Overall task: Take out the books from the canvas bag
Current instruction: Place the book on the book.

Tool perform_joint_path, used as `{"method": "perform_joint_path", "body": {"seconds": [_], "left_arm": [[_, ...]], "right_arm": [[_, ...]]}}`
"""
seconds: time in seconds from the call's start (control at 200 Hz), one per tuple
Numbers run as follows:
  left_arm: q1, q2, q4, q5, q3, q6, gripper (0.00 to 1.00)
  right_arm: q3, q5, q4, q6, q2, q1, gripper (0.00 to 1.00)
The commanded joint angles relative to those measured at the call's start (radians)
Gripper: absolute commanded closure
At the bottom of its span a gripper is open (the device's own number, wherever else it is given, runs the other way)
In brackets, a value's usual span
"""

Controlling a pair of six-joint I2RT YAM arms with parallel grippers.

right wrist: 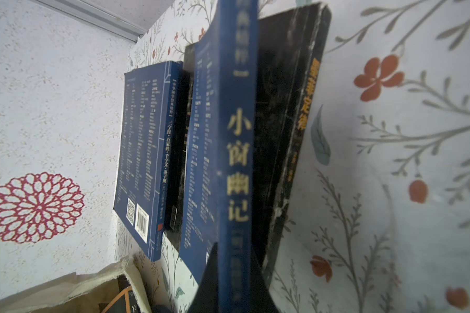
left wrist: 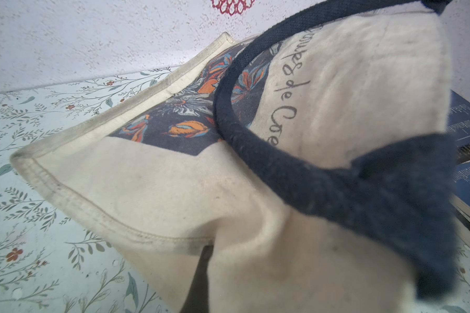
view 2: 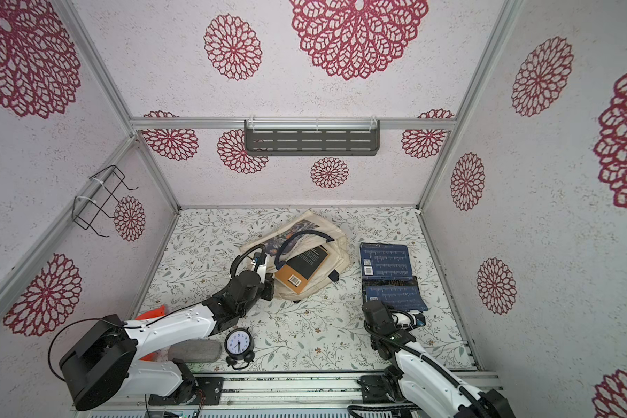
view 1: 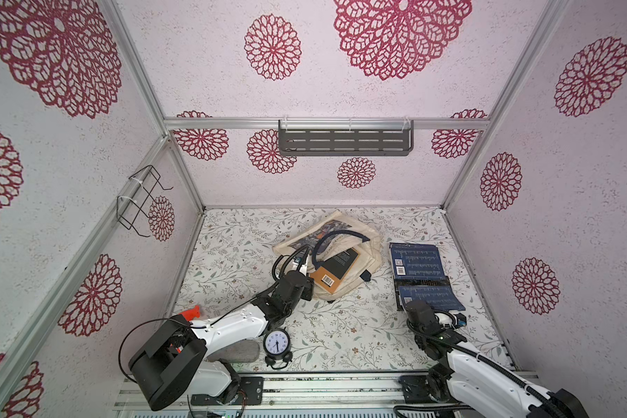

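At the front edge of the flowered table [view 1: 344, 336] stands a small black alarm clock [view 1: 277, 345], and a grey pad [view 1: 240, 351] lies just beside it, partly under the left arm. A little farther back, on the right side, the right gripper [right wrist: 229, 273] is clenched on the spine edge of the near navy book [view 1: 431, 299]; in the right wrist view one dark finger [right wrist: 205, 287] sits on each side of this spine. This book rests partly over a black book with gold letters [right wrist: 288, 108]. Behind them the far navy book [view 1: 415, 260] lies flat on the table with its white barcode up, close against the black one. Toward the middle, the left gripper [view 1: 303, 267] is closed tight on the cream cloth of the canvas bag [view 1: 342, 226], just beside its navy handle [left wrist: 255, 146]. The bag lies slumped on the table, close to the back wall. In its open mouth an orange-tan and black book [view 1: 327, 279] shows its barcode, partly inside the bag. On the back wall hangs a grey slotted shelf [view 1: 345, 139].
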Motion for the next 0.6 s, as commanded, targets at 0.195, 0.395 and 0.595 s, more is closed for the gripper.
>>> {"method": "perform_joint_path", "body": {"seconds": [0.195,0.395,0.595], "left_arm": [[-0.015,0.019,0.007,-0.020,0.026,0.008,1.00],[-0.016,0.020,0.005,-0.020,0.027,0.010,1.00],[-0.017,0.022,0.004,-0.018,0.029,0.010,1.00]], "right_arm": [[0.018,-0.109,0.199,-0.043,0.137,-0.064,1.00],[0.045,-0.131,0.206,-0.047,0.194,-0.079,1.00],[0.052,-0.165,0.216,-0.045,0.238,-0.111,0.99]]}}
